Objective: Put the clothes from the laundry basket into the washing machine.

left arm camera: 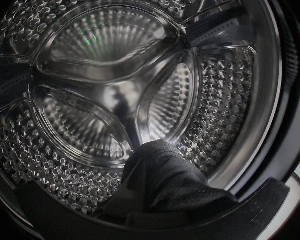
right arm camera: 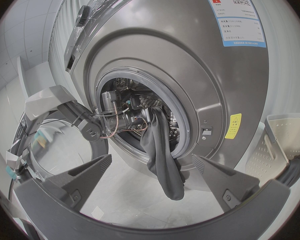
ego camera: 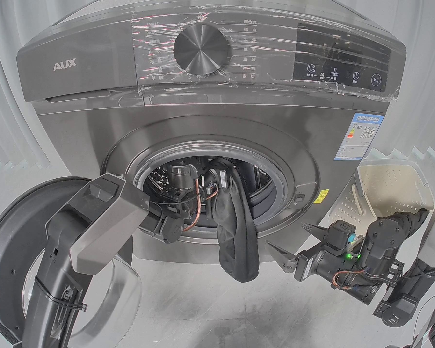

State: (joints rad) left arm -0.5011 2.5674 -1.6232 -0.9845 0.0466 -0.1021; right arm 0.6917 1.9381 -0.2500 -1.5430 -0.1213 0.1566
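Note:
The grey washing machine (ego camera: pixel 217 117) stands with its round port open. My left gripper (ego camera: pixel 221 177) is inside the port, shut on a dark garment (ego camera: pixel 234 238). The garment drapes from the wrist over the port's rim and hangs down outside the front. In the left wrist view the cloth (left arm camera: pixel 163 174) bunches up in front of the shiny steel drum (left arm camera: pixel 116 94), hiding the fingers. My right gripper (ego camera: pixel 287 235) is open and holds nothing, low in front of the machine to the right of the hanging garment (right arm camera: pixel 163 164). The cream laundry basket (ego camera: pixel 391 189) stands at the machine's right.
The machine's round door (ego camera: pixel 14 233) is swung wide open on the left, behind my left arm. Pale floor (ego camera: pixel 203 296) lies in front of the machine. The basket (right arm camera: pixel 283 140) stands close against the machine's right side.

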